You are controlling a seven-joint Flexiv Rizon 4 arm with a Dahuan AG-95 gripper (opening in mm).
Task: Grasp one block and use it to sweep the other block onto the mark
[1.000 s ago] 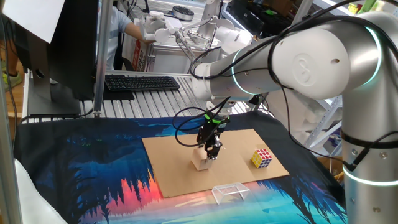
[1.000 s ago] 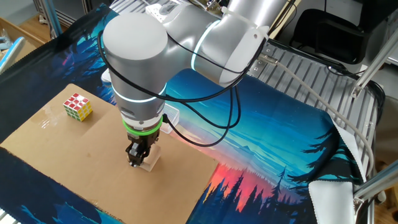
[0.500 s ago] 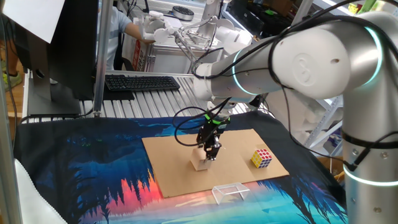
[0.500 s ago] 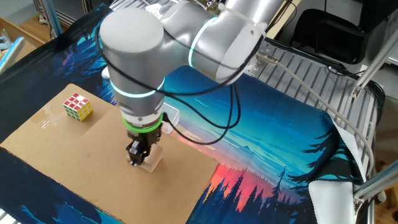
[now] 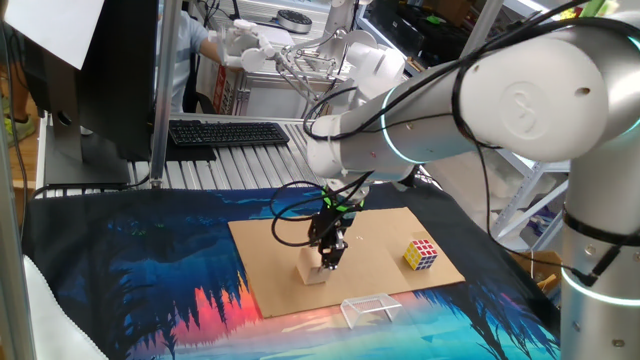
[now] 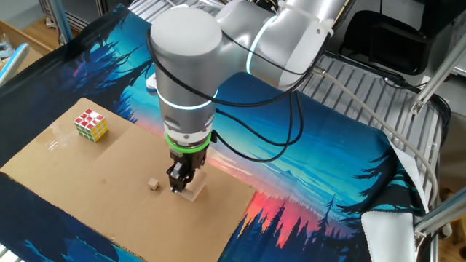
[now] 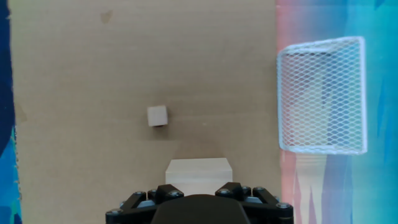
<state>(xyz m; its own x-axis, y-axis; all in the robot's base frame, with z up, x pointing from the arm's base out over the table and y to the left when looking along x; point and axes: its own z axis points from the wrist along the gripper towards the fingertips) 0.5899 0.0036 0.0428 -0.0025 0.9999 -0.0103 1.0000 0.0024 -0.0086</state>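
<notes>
The large tan cube [image 7: 198, 173] is held clamped between the jaws of the gripper [image 6: 180, 185] on the cardboard sheet [image 6: 65, 182], the small block [image 6: 153, 184] lying just beside it, so sweeping is judged under way, a push toward the mark [image 7: 106, 17] being needed.

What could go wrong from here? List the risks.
1. The small block sits apart from the held tan cube and off to one side of it, so a sweep may clip it off-centre and send it sideways.
2. The mark is small and far; the block may overshoot.
3. The cube could twist in the gripper while dragging on the cardboard.
</notes>
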